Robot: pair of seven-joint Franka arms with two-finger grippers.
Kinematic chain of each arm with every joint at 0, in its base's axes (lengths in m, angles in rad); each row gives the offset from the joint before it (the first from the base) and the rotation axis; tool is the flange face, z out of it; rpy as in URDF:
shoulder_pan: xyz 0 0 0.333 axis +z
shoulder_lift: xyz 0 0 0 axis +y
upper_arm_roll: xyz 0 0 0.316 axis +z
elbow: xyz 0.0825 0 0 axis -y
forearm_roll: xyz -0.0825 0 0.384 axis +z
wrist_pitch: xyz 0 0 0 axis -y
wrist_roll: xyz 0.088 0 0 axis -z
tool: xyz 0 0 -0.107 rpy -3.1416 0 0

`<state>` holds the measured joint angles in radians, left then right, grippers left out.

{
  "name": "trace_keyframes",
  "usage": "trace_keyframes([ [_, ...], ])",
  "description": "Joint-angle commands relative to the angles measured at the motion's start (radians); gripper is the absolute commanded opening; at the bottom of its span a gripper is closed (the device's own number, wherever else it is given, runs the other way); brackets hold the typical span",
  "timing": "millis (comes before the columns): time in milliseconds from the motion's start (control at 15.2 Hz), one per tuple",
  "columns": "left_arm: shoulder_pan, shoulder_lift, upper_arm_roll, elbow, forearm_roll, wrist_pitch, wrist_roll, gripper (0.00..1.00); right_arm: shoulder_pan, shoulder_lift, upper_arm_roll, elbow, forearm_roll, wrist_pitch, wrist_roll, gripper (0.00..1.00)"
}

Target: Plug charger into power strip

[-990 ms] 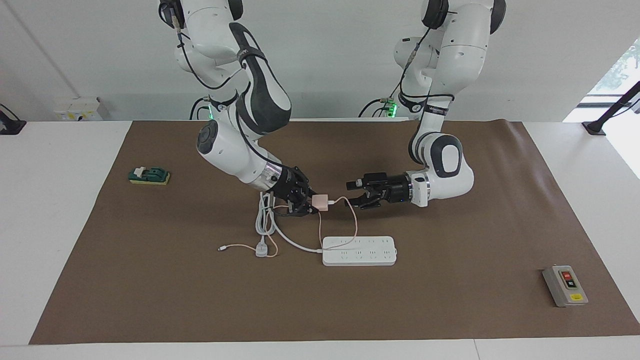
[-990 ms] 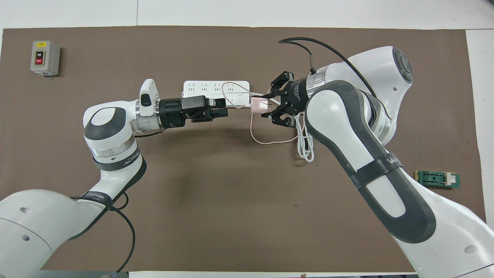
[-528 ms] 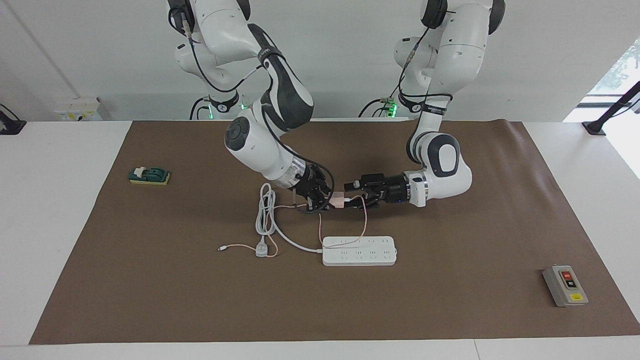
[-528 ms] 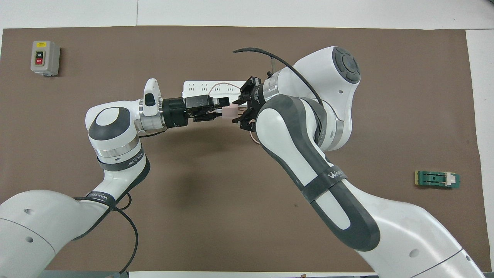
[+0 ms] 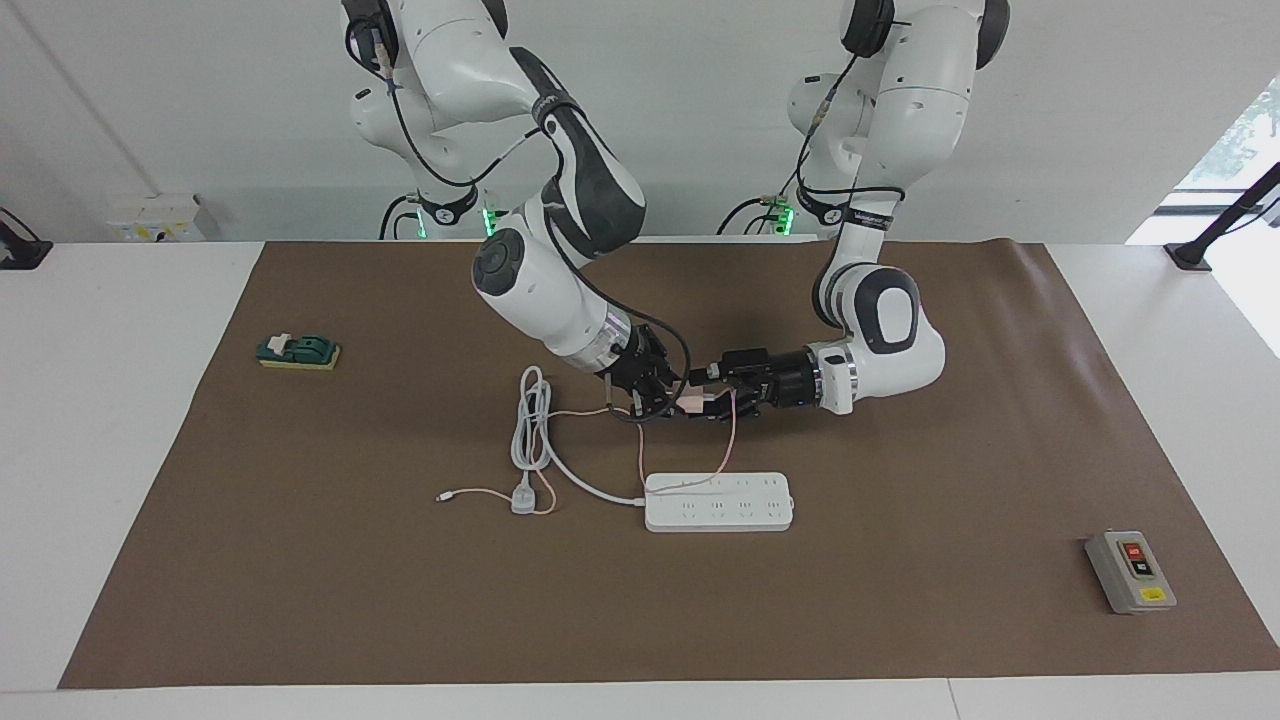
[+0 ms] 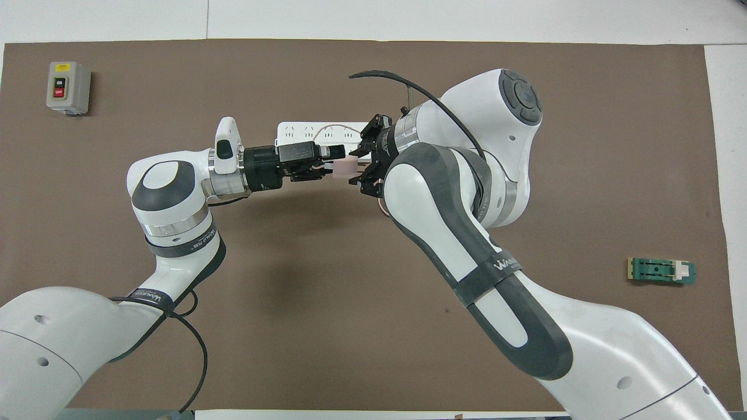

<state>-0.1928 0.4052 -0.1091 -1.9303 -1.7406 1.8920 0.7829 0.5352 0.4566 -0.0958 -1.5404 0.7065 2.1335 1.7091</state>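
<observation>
Right gripper [image 5: 668, 400], clenched on charger [image 5: 690, 402], has carried it to left gripper [image 5: 712, 392], which has jaws wide around it: handover starts, power strip [image 5: 719, 501] below waits.

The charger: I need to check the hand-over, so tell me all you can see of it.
The charger is a small pale-pink cube, plastic by its look, held up in the air between the two hands, over the mat nearer to the robots than the power strip. The right hand is shut on it; the left hand stands open at its other end. Its thin pink cable hangs down, loops across the strip and runs along the mat to a small white connector.
</observation>
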Motion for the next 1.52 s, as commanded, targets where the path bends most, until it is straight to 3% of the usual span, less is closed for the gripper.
trace_keyframes([
  [0,-0.001,0.01,0.008,0.011,-0.002,0.003,0.022,1.0,0.002,0.017,-0.004,0.029,-0.019,-0.007,0.026,0.0],
  [396,0.015,0.014,0.008,0.011,0.035,-0.007,0.024,1.0,0.0,0.017,-0.004,0.031,-0.019,-0.006,0.027,0.0],
  [462,0.015,0.014,0.008,0.011,0.035,-0.007,0.024,0.94,0.0,0.017,-0.004,0.031,-0.019,-0.006,0.027,0.0],
  [528,0.015,0.014,0.008,0.011,0.036,-0.007,0.024,0.83,0.0,0.017,-0.004,0.031,-0.019,-0.006,0.027,0.0],
  [660,0.015,0.014,0.008,0.011,0.038,-0.027,0.035,0.53,-0.001,0.017,-0.004,0.031,-0.019,-0.006,0.027,0.0],
  [858,0.016,0.015,0.008,0.011,0.039,-0.051,0.055,0.02,-0.001,0.017,-0.004,0.031,-0.019,-0.006,0.027,0.0],
  [1320,0.027,0.017,0.008,0.028,0.046,-0.06,0.059,0.0,-0.006,0.016,-0.004,0.031,-0.018,-0.006,0.027,0.0],
  [1452,0.027,0.017,0.008,0.031,0.044,-0.059,0.058,0.0,-0.009,0.016,-0.007,0.029,-0.016,-0.009,0.029,0.57],
])
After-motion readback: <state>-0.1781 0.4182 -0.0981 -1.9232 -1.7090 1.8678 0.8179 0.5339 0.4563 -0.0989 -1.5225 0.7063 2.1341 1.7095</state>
